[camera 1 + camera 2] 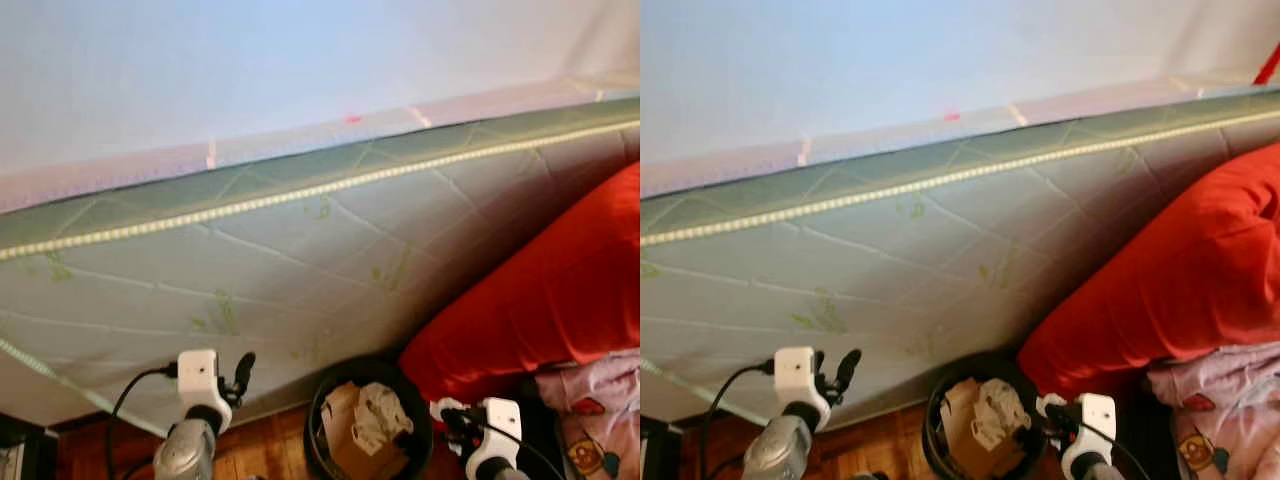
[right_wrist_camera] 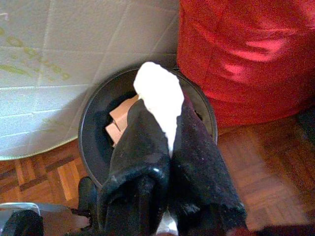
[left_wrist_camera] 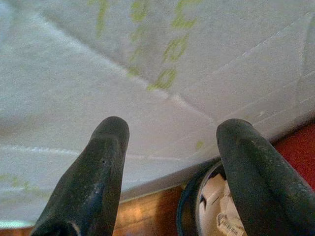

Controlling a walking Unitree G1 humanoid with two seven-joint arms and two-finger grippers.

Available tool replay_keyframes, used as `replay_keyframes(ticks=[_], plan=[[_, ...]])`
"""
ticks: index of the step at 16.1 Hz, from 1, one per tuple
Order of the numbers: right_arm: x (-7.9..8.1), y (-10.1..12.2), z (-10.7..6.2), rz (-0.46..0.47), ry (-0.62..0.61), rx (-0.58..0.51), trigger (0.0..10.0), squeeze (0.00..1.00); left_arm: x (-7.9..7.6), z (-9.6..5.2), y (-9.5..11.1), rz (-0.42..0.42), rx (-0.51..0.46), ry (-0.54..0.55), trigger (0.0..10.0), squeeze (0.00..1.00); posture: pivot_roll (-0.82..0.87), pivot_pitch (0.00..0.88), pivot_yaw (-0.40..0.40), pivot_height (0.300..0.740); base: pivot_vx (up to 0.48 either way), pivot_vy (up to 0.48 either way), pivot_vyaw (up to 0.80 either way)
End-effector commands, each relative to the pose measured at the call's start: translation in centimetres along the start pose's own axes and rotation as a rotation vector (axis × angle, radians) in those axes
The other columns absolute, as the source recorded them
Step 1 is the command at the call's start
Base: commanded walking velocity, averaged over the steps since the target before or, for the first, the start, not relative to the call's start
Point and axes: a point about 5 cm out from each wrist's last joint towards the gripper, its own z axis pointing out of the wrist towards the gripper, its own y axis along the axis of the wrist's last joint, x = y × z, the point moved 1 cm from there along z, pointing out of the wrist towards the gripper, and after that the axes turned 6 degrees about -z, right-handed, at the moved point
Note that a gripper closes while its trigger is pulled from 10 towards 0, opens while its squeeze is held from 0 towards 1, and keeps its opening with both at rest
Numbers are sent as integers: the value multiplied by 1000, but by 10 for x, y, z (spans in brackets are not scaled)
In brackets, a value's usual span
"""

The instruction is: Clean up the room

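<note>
Crumpled white paper [image 2: 158, 98] sits pinched between the two black fingers of the right gripper [image 2: 165, 142], which are pressed tight together around it, the scrap's free end poking out past the fingertips. The black trash bin [image 2: 93, 123] serves as landmark: in the right wrist view its open mouth lies straight beyond the paper along the line of the fingers, so the scrap hangs over the bin's rim rather than beside it. From the head, the right gripper [image 1: 455, 418] sits just beside the bin [image 1: 322, 420], on the side toward the red cushion [image 1: 540, 290], near the rim. Cardboard and wadded paper [image 1: 370, 420] already lie inside the bin. The left gripper [image 3: 172, 162] holds nothing, its fingers spread wide, and hangs to the left of the bin, in front of the quilted mattress [image 1: 280, 270] that stands on edge behind the bin. A wooden parquet floor [image 2: 266, 172] lies under the bin. Judged from these positions, the right arm is the nearer one and already carries the load; the drop appears to turn only on the paper being far enough inside the rim before release.
</note>
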Motion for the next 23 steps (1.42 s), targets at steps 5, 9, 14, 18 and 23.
replay_keyframes(ticks=[5, 9, 14, 18, 23], plan=[[52, 49, 39, 52, 6, -146, 10000, 0, 6, -14, -6, -8, 32, 37, 10000, 0, 176, 150, -38, 740, 0, 0, 0], [53, 63, 42, 15, 11, -200, 10000, 0, 7, -13, -3, -4, 46, 38, 10000, 0, 171, 141, -31, 740, 0, 0, 0], [35, 37, 30, -76, -73, -107, 10000, 0, 9, -13, -5, -7, 62, 42, 10000, 0, 161, 149, -27, 740, 0, 0, 0], [52, 27, 33, -108, 9, -31, 10000, 0, 6, -12, -6, -4, 73, 30, 10000, 0, 173, 165, -27, 740, 0, 0, 0], [66, 43, 45, -127, -18, -36, 10000, 0, 7, -10, -3, -1, 67, 20, 10000, 0, 181, 179, -21, 740, 0, 0, 0]])
